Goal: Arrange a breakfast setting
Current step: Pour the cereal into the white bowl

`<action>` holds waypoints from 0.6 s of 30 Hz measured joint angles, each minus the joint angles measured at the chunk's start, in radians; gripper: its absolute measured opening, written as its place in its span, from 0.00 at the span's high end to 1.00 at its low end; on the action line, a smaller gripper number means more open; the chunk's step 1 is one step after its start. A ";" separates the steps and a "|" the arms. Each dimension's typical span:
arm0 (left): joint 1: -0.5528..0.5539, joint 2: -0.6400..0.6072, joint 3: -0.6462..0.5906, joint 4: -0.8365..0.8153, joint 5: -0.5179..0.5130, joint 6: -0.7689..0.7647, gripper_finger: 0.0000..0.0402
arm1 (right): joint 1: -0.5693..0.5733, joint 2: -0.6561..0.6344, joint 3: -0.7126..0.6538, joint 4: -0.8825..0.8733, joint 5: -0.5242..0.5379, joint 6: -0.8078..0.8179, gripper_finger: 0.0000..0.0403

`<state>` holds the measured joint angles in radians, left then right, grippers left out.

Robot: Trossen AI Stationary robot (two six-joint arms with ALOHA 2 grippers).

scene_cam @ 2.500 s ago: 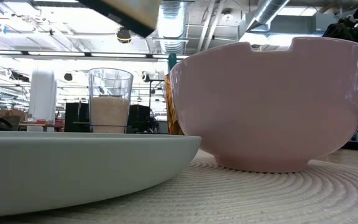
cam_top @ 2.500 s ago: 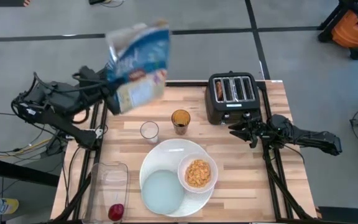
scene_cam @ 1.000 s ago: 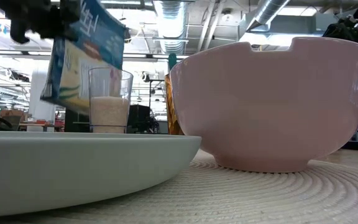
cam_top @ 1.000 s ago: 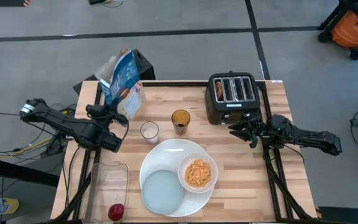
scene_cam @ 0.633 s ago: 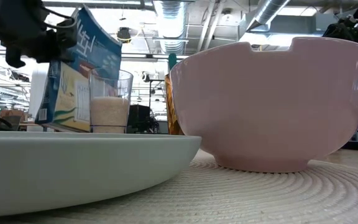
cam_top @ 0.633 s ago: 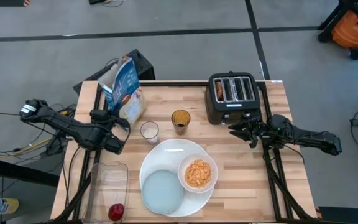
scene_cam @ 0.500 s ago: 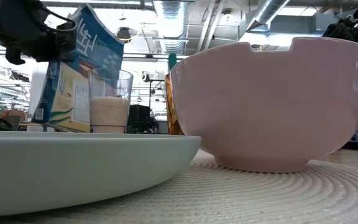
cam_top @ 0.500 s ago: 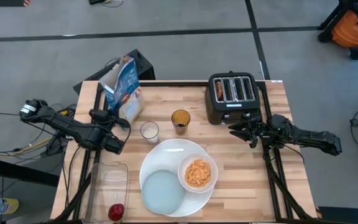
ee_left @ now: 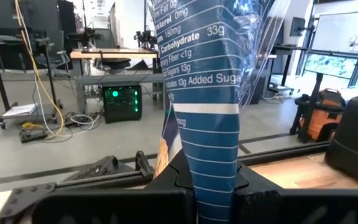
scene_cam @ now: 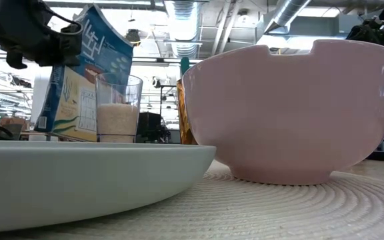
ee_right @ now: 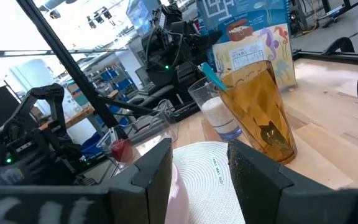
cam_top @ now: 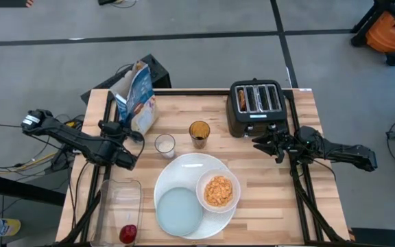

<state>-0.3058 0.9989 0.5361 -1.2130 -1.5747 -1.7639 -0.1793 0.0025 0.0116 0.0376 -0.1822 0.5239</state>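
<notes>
The left gripper squeezed the blue cereal box tight. The box stood on the table. The right gripper waited with fingers apart.

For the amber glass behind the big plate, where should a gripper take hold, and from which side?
Grip the amber glass across its side wall, probably near mid-height. It stands upright and widens toward the open rim. The right gripper, open beside the toaster, has the clearer approach; the clear glass crowds the other side.

blue cereal box upright, pink bowl holding orange cereal flakes
</notes>
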 joint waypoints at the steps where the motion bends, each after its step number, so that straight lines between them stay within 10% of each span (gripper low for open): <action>1: 0.000 0.000 -0.013 0.016 0.000 -0.001 1.00 | 0.000 0.000 0.000 0.000 0.000 0.000 0.56; 18: 0.000 0.000 -0.101 0.137 -0.009 -0.099 0.99 | 0.000 0.000 0.000 0.000 0.000 0.000 0.56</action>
<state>-0.3061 0.9989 0.4355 -1.0760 -1.5837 -1.8630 -0.1791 0.0025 0.0113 0.0376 -0.1821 0.5240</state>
